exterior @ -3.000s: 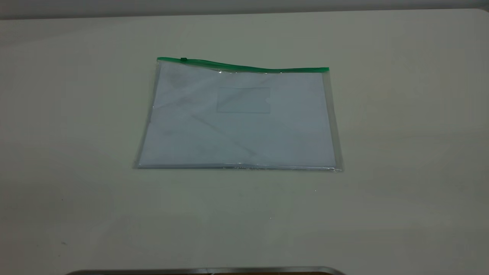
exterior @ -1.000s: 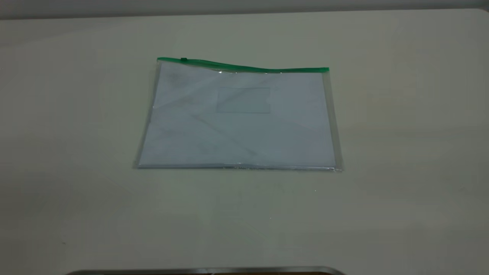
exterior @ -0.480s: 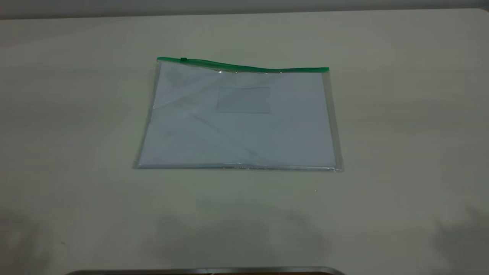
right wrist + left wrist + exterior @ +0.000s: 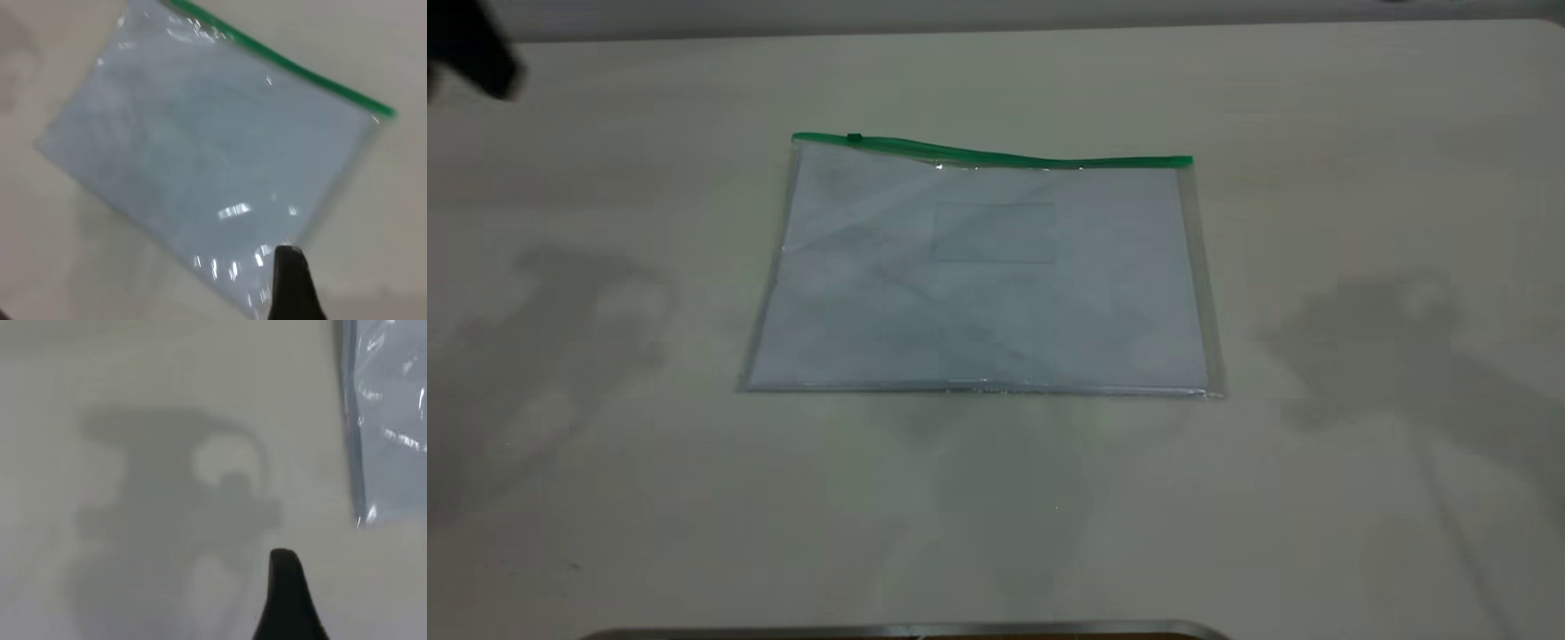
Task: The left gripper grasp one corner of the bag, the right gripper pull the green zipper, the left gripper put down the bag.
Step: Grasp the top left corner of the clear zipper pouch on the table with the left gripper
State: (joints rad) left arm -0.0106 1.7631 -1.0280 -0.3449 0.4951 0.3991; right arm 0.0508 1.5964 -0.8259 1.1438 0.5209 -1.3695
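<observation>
A large flat rectangular clear plastic bag [image 4: 983,276] holding white paper is laid flat near the middle of a plain off-white table [image 4: 1360,498], seen in the exterior view. A small clear card pocket [image 4: 994,233] is seen on the bag's face, toward the far edge. The thin green zipper [image 4: 996,154] is run along the bag's far long edge, slightly wavy, and its tiny darker green slider [image 4: 855,138] is seated near the strip's left end. The bag is touched by nothing.

The black left gripper [image 4: 467,44] is seen only as a dark blurred shape at the top left corner of the exterior view, well apart from the bag. In the left wrist view a single black wedge-shaped fingertip [image 4: 287,597] is shown above bare table, with one bag corner [image 4: 365,513] near it but not touched. The left gripper's fingers are spread open.

The black right gripper is not seen in the exterior view; only soft shadows [image 4: 1369,347] are cast on the table at each side of the bag. In the right wrist view one black pointed fingertip [image 4: 291,287] is shown over the bag's near edge; contact cannot be judged. The right fingers are spread open too.
</observation>
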